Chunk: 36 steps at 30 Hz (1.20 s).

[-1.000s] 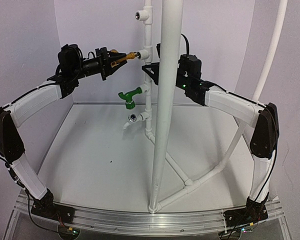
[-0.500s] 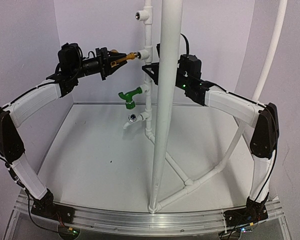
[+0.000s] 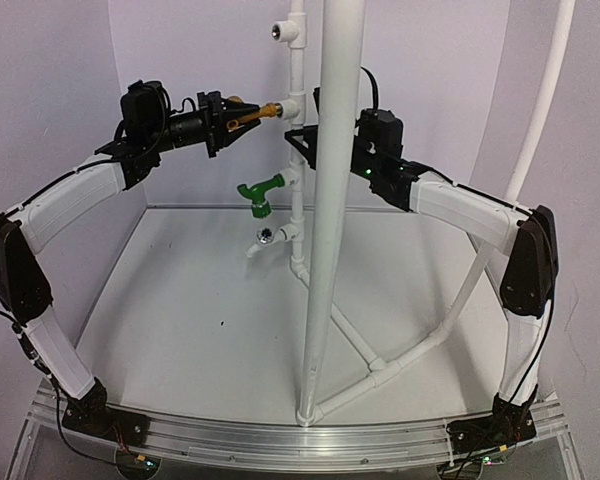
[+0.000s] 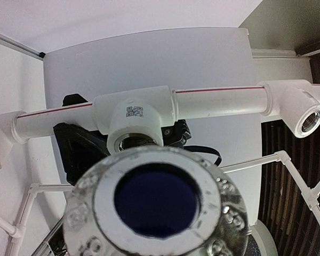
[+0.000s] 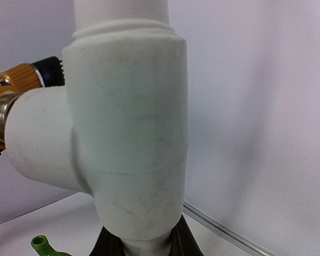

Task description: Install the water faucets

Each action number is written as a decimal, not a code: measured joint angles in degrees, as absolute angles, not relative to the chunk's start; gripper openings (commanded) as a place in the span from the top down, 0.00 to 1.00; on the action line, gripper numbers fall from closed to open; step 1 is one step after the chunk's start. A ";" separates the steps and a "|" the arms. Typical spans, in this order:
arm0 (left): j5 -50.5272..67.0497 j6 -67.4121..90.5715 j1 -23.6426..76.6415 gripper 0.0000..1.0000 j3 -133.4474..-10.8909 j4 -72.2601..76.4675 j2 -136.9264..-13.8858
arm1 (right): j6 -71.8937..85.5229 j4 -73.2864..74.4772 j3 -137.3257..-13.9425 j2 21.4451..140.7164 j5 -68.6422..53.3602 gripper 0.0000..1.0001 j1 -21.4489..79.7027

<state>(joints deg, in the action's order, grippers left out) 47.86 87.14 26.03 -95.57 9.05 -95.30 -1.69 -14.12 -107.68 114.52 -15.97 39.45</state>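
My left gripper is shut on the brass-gold faucet and holds it level, its threaded end at the side opening of a white tee fitting. In the left wrist view the faucet's round knob with a dark blue centre fills the bottom and hides my fingers. The tee is just beyond it. The green faucet sits in a lower fitting on the same thin upright pipe. My right gripper is shut on that pipe just below the tee. The brass thread shows at its left.
A thick white pipe stands in front and hides part of the right gripper. An open tee is higher up and a chrome-ended fitting lower down. Slanted pipes cross the floor at right. Walls close in on both sides.
My left gripper has turned about its wrist and edged right, bringing the brass faucet's thread closer to the tee opening. The right arm has not moved.
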 measured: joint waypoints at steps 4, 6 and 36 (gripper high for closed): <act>47.69 87.01 26.15 1.00 -95.55 8.98 -95.42 | -1.69 -14.10 -107.68 114.52 -15.77 1.00 39.44; 47.44 86.98 26.18 1.00 -95.49 9.00 -95.42 | -1.69 -14.09 -107.68 114.52 -15.75 1.00 39.44; 43.20 85.14 26.85 1.00 -99.94 0.67 -96.88 | -2.74 -13.65 -107.73 114.52 -15.72 1.00 39.31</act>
<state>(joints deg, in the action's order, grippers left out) 43.20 85.14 26.85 -99.94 0.67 -96.88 -2.74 -13.65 -107.73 114.52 -15.72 39.31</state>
